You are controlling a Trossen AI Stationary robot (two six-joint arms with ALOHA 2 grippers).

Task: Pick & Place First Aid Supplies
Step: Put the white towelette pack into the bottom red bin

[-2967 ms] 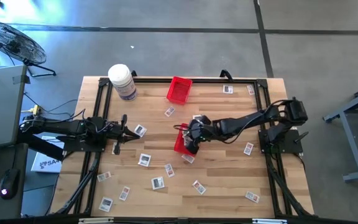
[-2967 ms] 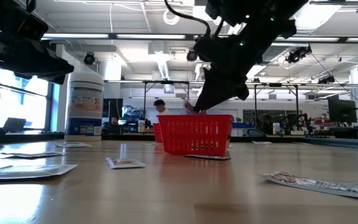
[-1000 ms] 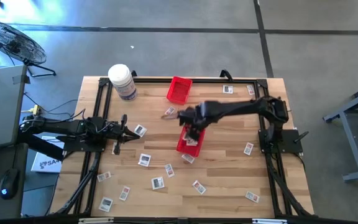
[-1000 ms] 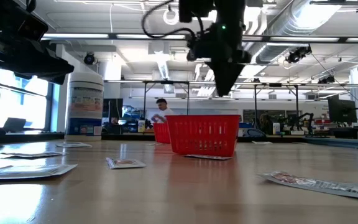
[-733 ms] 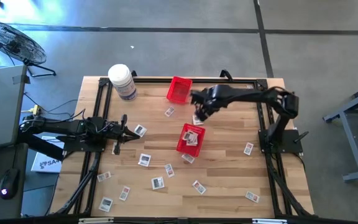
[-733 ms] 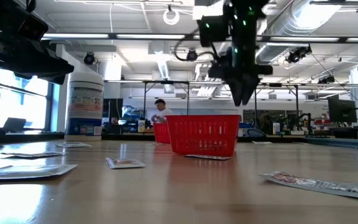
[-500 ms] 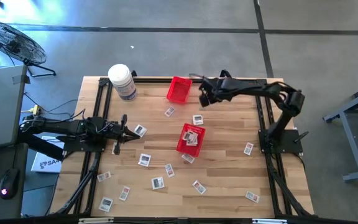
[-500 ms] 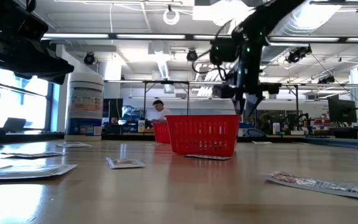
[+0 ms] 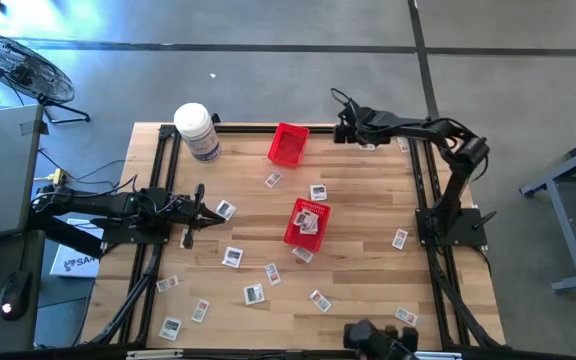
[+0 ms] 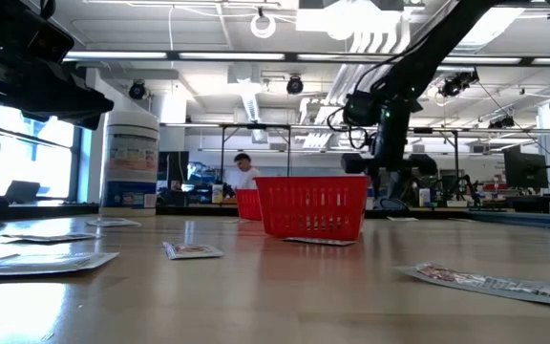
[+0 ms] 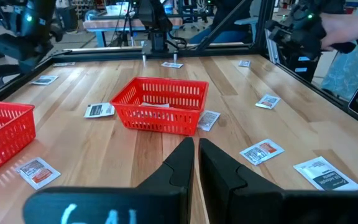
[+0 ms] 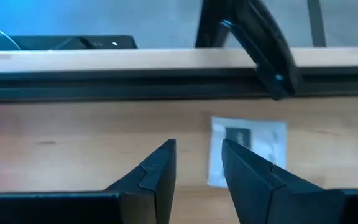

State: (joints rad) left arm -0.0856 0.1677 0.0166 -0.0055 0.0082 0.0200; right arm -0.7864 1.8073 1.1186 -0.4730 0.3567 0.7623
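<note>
Small flat white-grey packets (image 9: 232, 257) with dark print lie scattered face-up across the wooden worktop (image 9: 358, 270), most toward its near and left parts. A few rest inside the central red basket (image 9: 305, 222), one tucked against its near edge.

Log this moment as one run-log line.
right gripper: open, empty, over packet at far edge | left gripper: shut, waiting | centre basket: holds packets

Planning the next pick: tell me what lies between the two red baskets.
In the high view, two packets lie on bare wood between the far red basket and the near red basket: one nearer the left arm, one nearer the right.
</note>
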